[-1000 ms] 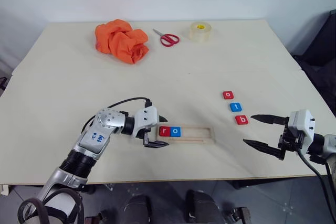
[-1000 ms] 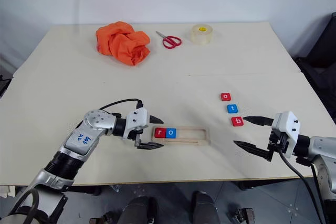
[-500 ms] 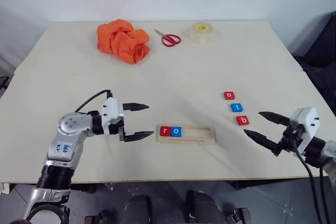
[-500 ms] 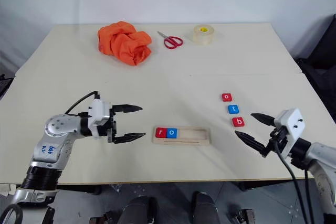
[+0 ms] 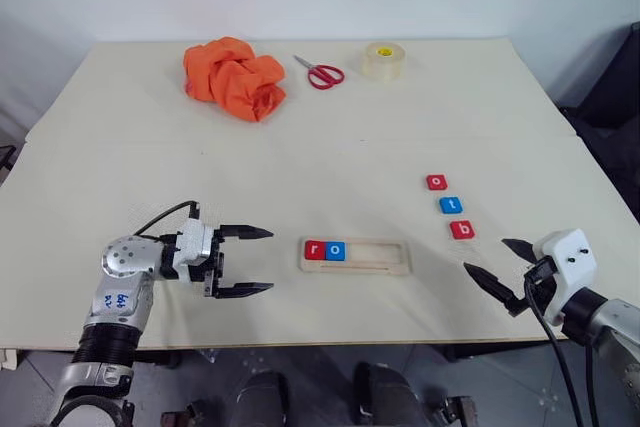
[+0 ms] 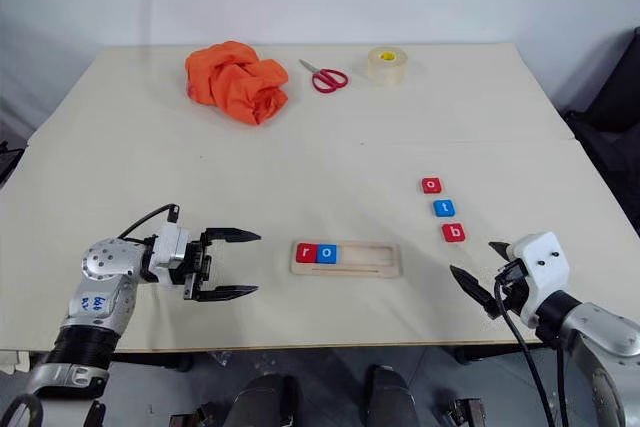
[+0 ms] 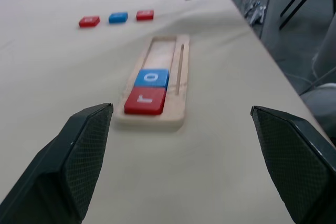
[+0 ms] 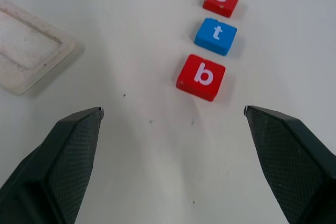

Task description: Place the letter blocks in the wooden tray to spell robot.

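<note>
Pale-wood tray with glossy square tiles, red r, blue o.

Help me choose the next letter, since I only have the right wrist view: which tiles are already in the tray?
Observer: A red r tile and a blue o tile sit side by side at the left end of the tray. The other slots are bare.
Operator: Is the other arm in my way there?
Observer: No. The left gripper is open, off the tray's left end and not touching it.
Operator: Any clutter elsewhere?
Observer: Along the table's far side lie an orange cloth, red scissors and a tape roll.
</note>
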Robot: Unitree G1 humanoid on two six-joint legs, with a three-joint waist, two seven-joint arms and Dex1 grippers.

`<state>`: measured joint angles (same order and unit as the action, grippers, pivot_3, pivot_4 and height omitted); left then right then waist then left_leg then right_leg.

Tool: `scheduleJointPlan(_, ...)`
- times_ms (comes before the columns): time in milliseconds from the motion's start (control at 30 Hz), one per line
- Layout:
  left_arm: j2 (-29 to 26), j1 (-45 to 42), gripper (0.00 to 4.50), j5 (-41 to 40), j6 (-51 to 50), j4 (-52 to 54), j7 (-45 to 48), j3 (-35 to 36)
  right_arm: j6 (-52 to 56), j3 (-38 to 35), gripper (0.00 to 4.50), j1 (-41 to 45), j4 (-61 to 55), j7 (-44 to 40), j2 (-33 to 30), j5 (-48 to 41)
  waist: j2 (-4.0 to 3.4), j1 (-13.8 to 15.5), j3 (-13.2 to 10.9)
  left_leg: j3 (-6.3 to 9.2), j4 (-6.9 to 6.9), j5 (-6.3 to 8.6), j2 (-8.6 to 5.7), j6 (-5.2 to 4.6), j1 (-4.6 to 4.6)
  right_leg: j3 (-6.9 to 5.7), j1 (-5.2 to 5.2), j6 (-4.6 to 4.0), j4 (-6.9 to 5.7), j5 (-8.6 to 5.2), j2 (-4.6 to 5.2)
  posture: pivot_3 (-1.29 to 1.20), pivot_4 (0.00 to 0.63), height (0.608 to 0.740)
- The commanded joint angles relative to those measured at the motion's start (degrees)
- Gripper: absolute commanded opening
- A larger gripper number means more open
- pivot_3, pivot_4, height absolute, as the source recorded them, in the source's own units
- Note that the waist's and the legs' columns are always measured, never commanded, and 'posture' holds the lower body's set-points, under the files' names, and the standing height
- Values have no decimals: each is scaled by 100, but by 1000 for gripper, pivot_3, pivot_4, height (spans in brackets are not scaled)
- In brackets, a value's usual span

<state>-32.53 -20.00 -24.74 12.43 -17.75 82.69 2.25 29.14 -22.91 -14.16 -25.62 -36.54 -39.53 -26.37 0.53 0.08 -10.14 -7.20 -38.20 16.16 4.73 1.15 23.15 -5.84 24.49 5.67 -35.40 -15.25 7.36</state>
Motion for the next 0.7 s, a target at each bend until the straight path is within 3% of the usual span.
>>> scheduleJointPlan(33, -28, -149, 4463, -181, -65, -18, 121, 102, 42, -199, 4500, -25, -241, 60, 43, -119, 0, -1, 0, 1, 1, 0, 0, 0, 0, 0, 0, 0, 0, 0, -1, 0, 150, 740)
scheduleJointPlan(500, -48, -110, 4463, -286, -269, 193, 38, 157, 267, -182, 4500, 103, 29, 185, 165, -191, 0, -10, 0, 3, 2, 0, 0, 0, 0, -1, 0, 0, 0, 0, -2, 0, 150, 740)
scheduleJointPlan(700, -53, 139, 4463, -388, -454, 590, -128, 200, 226, 121, 4500, 957, 779, 704, 728, -50, 1, -45, 0, 1, 3, 0, 3, 0, -1, 0, 3, 0, -2, 0, -3, 0, 150, 740)
